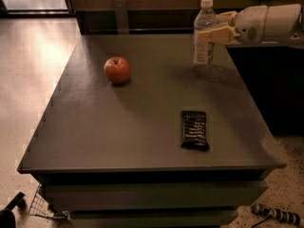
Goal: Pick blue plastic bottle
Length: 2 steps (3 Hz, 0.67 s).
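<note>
The blue plastic bottle (203,51) is clear and ribbed, with a white cap and a pale label. It stands upright at the table's far right, slightly above the tabletop, with its shadow on the surface just right of it. My gripper (205,32) reaches in from the right on a white arm (268,23). Its tan fingers (219,33) are shut around the bottle's middle, over the upper part of the label.
A red apple (117,70) sits on the grey table (118,127) at the far left of centre. A black snack packet (194,129) lies near the front right. A dark wall and ledge run behind the table. The floor lies to the left.
</note>
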Available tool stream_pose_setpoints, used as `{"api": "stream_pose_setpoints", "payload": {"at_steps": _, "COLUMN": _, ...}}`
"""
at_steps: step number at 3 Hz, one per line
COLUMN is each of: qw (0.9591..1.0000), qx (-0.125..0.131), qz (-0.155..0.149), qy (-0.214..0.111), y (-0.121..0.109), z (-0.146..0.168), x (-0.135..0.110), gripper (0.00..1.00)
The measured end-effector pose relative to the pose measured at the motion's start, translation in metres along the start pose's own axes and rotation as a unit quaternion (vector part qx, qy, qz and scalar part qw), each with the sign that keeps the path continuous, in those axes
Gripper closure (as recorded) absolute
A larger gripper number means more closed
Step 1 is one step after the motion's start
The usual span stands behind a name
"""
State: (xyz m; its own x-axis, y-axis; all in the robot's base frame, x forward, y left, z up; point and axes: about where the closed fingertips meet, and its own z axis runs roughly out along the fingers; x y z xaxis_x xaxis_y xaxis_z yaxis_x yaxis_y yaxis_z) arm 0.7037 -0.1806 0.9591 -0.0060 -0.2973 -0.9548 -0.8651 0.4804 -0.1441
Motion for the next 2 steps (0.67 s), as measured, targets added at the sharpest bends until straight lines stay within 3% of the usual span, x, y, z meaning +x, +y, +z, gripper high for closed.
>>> {"api": "stream_pose_setpoints", "payload": {"at_steps": 2, "qw": 0.9980, "qx": 0.008, "qz": -0.062, "qy": 0.003, "y": 0.015, "z": 0.008, "x": -0.077, "gripper": 1.00}}
